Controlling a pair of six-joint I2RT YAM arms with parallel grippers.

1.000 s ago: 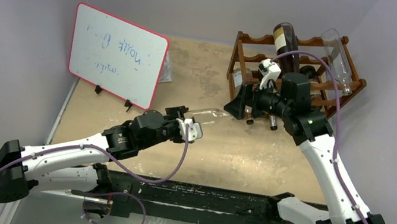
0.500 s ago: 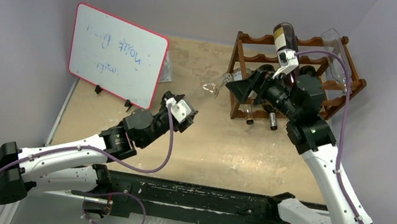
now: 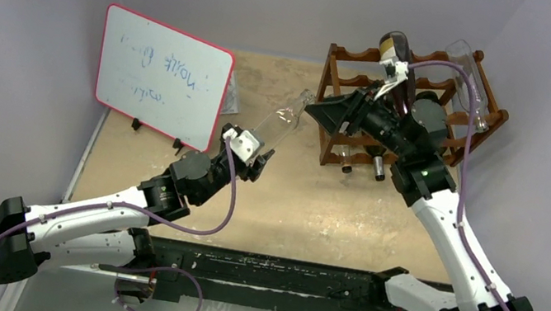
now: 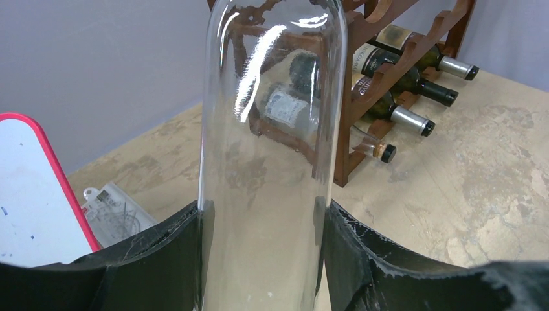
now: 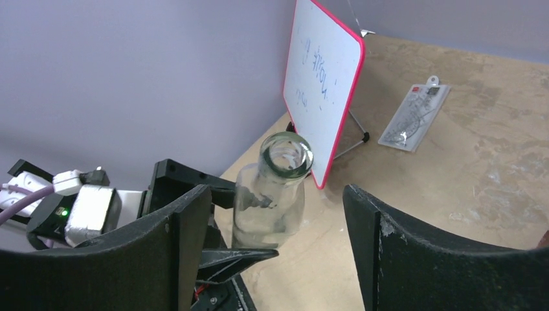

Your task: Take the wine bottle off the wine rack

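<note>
The left hand (image 3: 246,149) sits nearest, raised above the tabletop (image 3: 313,212). It is clamped on the base end of the wine bottle (image 3: 277,122), a clear, empty glass one. In the left wrist view its black fingers (image 4: 162,259) press the glass from both sides.

The bottle is off the wine rack (image 3: 359,54), in the air between the whiteboard (image 3: 164,75) and the rack. Its long axis is tilted, running up, away and to the right. The base is in the left hand and the open mouth points toward the right hand (image 3: 319,112).

The right hand is just beyond the mouth, facing it. Its fingers (image 5: 401,253) are spread wide and hold nothing. They do not touch the neck.

Behind the right hand stands the rack, with dark bottles (image 4: 414,81) lying in its lower tiers, necks toward the near side. Another dark bottle (image 3: 396,49) and a clear one (image 3: 468,77) lie across its top.

At the far left the red-edged whiteboard stands propped up. A flat plastic packet (image 5: 414,116) lies on the tabletop beside it.
</note>
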